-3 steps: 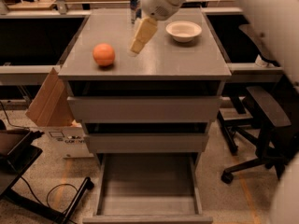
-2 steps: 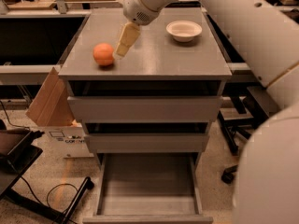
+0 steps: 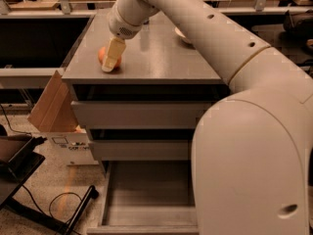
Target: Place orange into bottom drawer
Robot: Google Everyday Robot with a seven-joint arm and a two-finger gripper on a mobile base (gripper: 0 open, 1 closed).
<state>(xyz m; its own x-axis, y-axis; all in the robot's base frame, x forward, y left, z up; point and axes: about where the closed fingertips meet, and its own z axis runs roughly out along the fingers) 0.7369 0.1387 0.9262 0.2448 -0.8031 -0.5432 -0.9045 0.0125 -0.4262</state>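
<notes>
The orange (image 3: 102, 56) lies on the grey cabinet top (image 3: 161, 58) near its front left corner. My gripper (image 3: 110, 65) is down over the orange and covers most of it; only the fruit's left side and a bit of its right side show. One pale finger (image 3: 113, 54) stands in front of the fruit. The bottom drawer (image 3: 146, 199) is pulled out at the foot of the cabinet, with nothing on the part of its floor that shows. My arm covers the drawer's right side.
A white bowl (image 3: 179, 32) sits at the back of the cabinet top, mostly hidden by my arm. The two upper drawers (image 3: 137, 114) are closed. A cardboard box (image 3: 51, 109) leans at the cabinet's left. Cables and a black stand lie on the floor at left.
My gripper has moved left and down across the cabinet top, from beside the white bowl to over the orange. The arm now fills much more of the view. The orange has not moved.
</notes>
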